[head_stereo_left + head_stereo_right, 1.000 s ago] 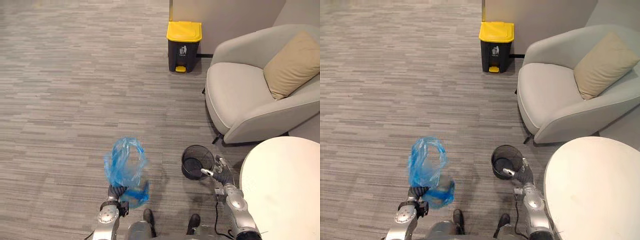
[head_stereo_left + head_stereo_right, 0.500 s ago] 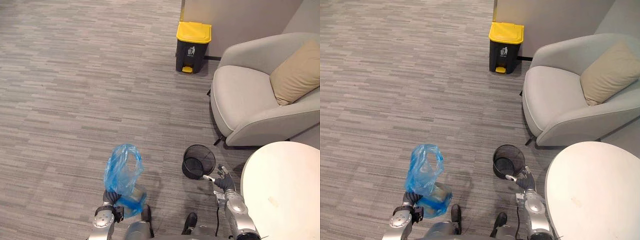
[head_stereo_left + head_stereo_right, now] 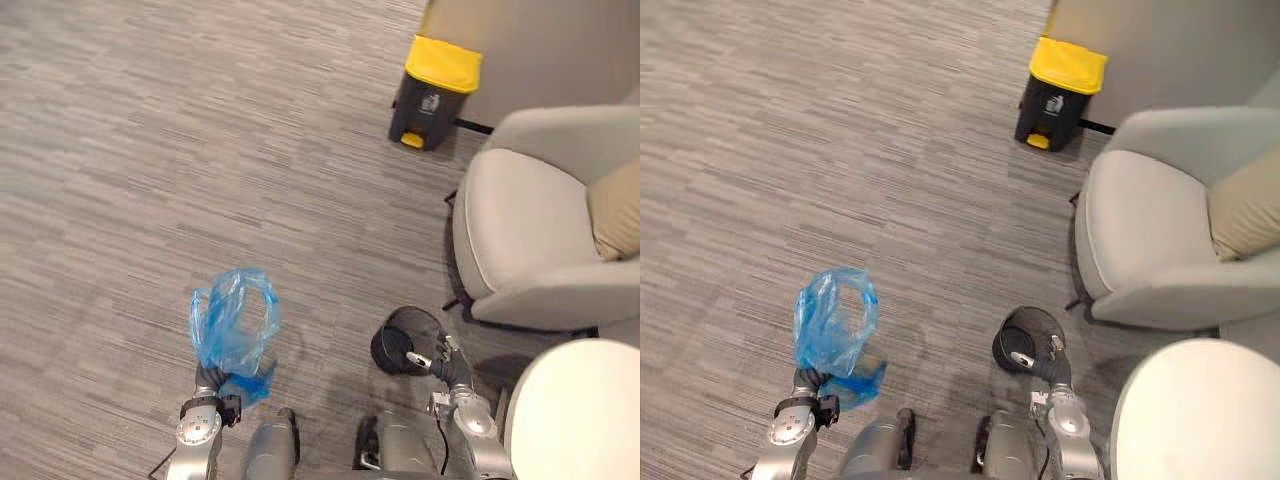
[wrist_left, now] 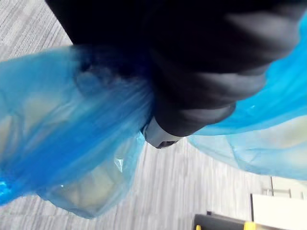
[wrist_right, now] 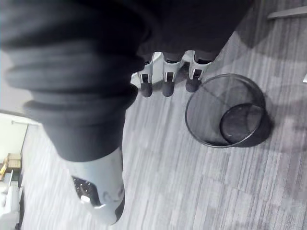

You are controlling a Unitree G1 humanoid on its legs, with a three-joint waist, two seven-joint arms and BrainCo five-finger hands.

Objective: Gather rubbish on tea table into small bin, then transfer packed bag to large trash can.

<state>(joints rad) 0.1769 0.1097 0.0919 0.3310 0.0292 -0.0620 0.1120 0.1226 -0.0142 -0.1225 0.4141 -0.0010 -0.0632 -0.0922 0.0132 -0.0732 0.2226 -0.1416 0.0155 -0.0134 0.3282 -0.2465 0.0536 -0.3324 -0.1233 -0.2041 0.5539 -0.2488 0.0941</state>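
L hand (image 3: 215,386) gripping blue bag (image 3: 235,318), bag above it

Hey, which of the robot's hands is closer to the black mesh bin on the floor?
Right. The right hand hangs beside the mesh bin, near its rim, holding nothing. The left hand is well off to the bin's left, gripping the blue bag.

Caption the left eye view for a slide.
Left hand grips a blue bag; right hand hangs by the mesh bin; yellow-lidded trash can ahead.
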